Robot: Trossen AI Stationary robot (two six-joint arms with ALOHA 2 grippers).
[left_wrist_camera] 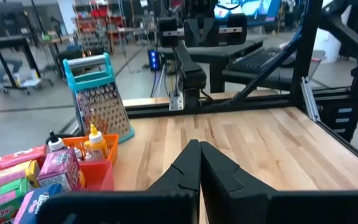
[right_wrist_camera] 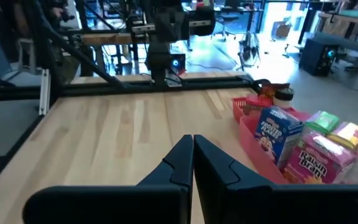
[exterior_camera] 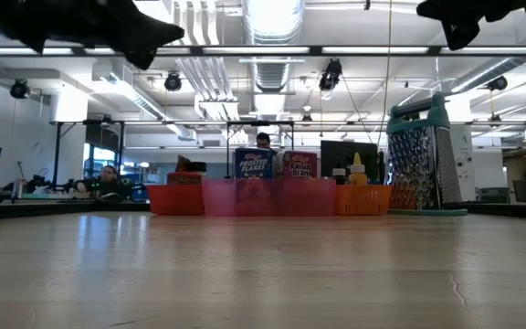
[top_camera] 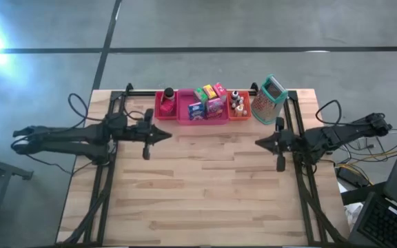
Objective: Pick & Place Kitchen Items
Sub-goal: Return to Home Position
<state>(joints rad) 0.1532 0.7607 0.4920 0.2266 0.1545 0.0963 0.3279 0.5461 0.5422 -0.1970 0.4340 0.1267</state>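
Up over the bare planks of the table (top_camera: 205,193), the left gripper (top_camera: 167,136) hangs with its two dark fingers (left_wrist_camera: 185,165) pressed together and nothing between them. It points across at the other arm. Opposite it, the right gripper (top_camera: 259,143) hovers the same way, with its fingers (right_wrist_camera: 179,158) meeting tip to tip and holding nothing. The two are well apart, and both are clear of the row of bins along the table's far edge.

In that row the pink bin (exterior_camera: 268,196) stands in the middle, packed with small cereal boxes standing on end. A blue box (right_wrist_camera: 277,134) lettered Frosted Flakes stands at the front. Just beside it is a purple box (right_wrist_camera: 312,162) marked Raisin Bran. Behind these are a green box (right_wrist_camera: 322,121), a yellow box (right_wrist_camera: 350,132) and a pinkish-red box (left_wrist_camera: 20,157).

Touching the pink bin on the left arm's side is the red bin (exterior_camera: 176,198), which holds a small dark-lidded jar (right_wrist_camera: 283,94). On the right arm's side is the orange bin (exterior_camera: 363,198). Small bottles (exterior_camera: 358,170) stand upright in it, one of them yellow with a pointed tip.

Just beyond the orange bin a metal grater (exterior_camera: 423,151) with a teal handle and base stands upright on the wood.
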